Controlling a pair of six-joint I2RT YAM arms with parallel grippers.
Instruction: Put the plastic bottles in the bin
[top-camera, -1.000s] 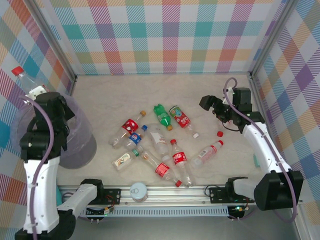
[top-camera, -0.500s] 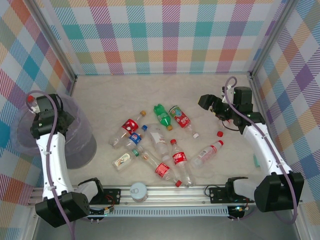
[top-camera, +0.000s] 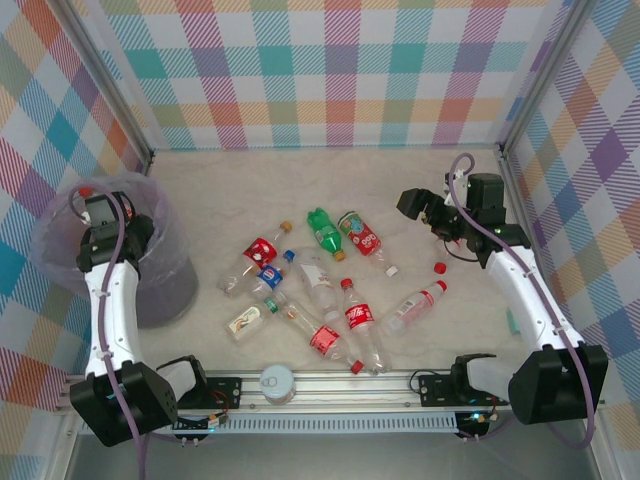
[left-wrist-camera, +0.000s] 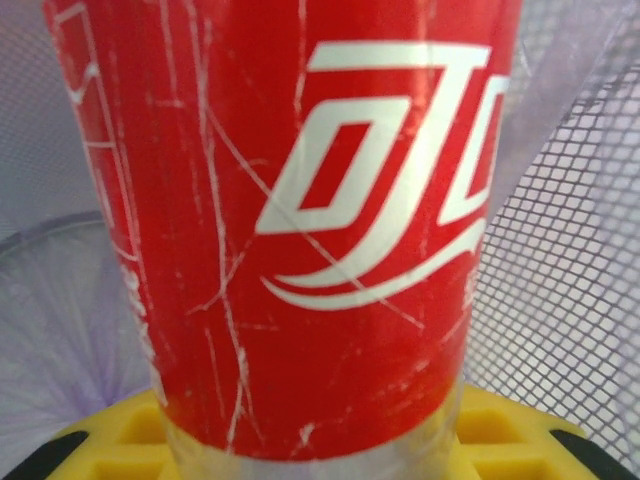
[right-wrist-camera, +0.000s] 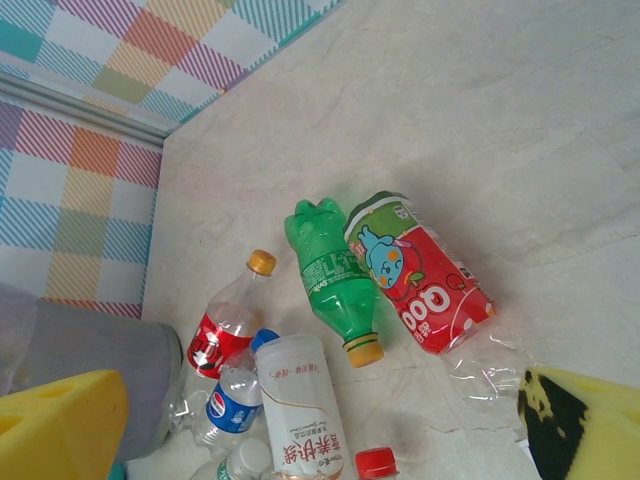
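Observation:
My left gripper is shut on a clear bottle with a red label. It holds the bottle upright inside the mouth of the bin, with the bottle's red cap near the rim. The mesh wall and lilac bag show behind the bottle. Several bottles lie in a loose pile mid-table, among them a green one, a red-labelled one and a blue-labelled one. My right gripper hangs open above the table, right of the pile, its yellow fingers wide apart and holding nothing.
A white canister with a grey lid stands by the front rail. A loose red cap lies right of the pile, near a pink-labelled bottle. Plaid walls close in the back and both sides.
The left arm has brought the bottle down from high over the bin into its mouth. The right arm has barely moved.

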